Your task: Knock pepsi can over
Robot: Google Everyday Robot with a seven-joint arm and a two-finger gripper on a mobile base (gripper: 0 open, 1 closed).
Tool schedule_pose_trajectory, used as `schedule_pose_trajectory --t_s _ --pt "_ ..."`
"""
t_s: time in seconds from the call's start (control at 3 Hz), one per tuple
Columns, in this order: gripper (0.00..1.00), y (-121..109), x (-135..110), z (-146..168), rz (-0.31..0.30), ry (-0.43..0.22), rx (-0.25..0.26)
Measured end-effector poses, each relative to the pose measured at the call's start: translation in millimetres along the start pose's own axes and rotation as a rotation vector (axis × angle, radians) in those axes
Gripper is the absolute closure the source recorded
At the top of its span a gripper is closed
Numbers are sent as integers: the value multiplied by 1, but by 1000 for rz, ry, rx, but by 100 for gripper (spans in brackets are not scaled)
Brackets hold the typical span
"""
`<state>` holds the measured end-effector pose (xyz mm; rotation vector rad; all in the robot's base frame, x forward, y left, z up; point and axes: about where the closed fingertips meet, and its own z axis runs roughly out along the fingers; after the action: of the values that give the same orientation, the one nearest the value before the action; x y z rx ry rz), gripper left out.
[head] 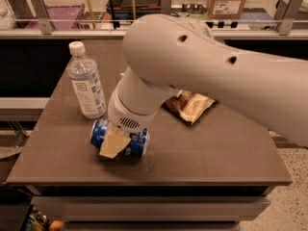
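Camera view.
Gripper (114, 144): lower left of centre, set against the pepsi can (137, 142); spread or closed, cannot tell.
Pepsi can: on its side on the table (216, 153), just below the upright water bottle (87, 83).
Snack bag (192, 106): centre.

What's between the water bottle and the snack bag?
In the camera view, the robot's arm; its gripper is lower, over the lying pepsi can.
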<state>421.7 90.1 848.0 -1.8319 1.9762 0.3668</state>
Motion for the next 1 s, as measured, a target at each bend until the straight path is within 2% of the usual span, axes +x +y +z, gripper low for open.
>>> schedule_pose_trajectory --t_s 0.33,0.67,1.0 --pt "100 -9 23 5 19 83 31" --pt "100 -15 34 7 27 108 45" --pt "83 -15 33 4 27 108 45"
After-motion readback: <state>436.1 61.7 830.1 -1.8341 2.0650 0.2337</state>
